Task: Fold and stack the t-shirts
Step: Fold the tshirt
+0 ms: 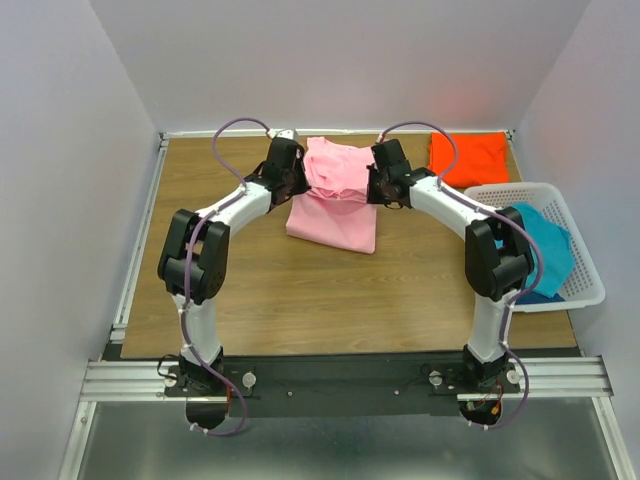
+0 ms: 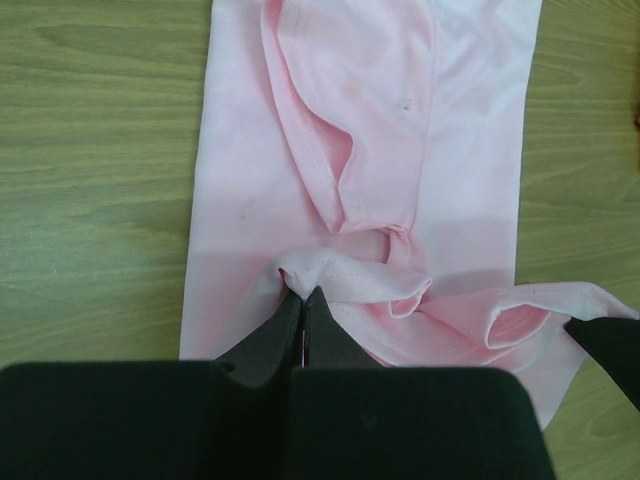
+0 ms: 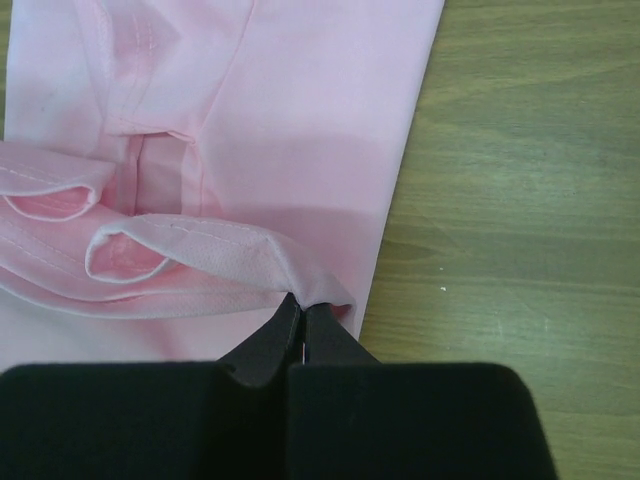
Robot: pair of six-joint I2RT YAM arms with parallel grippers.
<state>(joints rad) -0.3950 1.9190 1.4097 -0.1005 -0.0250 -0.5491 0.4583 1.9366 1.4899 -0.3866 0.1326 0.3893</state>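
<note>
centrally, toward the far side of the brown wooden table [image 1: 300, 290], the light pink cotton t-shirt [image 1: 335, 200] lay partly folded, with its near portion flat on the wood and its far portion bunched up between the two arms; the left gripper [image 2: 303, 302] was pinched tight on a hemmed fold at the shirt's left edge, its dark jaws meeting with only cloth between them; the right gripper [image 3: 303, 312] was likewise clamped on a stitched fold at the shirt's right edge, just beside the line where fabric met bare wood; in both wrist views the cloth ran away from the fingertips in loose, creased loops; the bright orange t-shirt [image 1: 468, 157] sat flat at the far right corner of the table, apart from the pink one; the teal t-shirt [image 1: 548, 245] lay crumpled inside the white plastic lattice basket [image 1: 590, 285] at the table's right edge, close beside the right arm's elbow.
</note>
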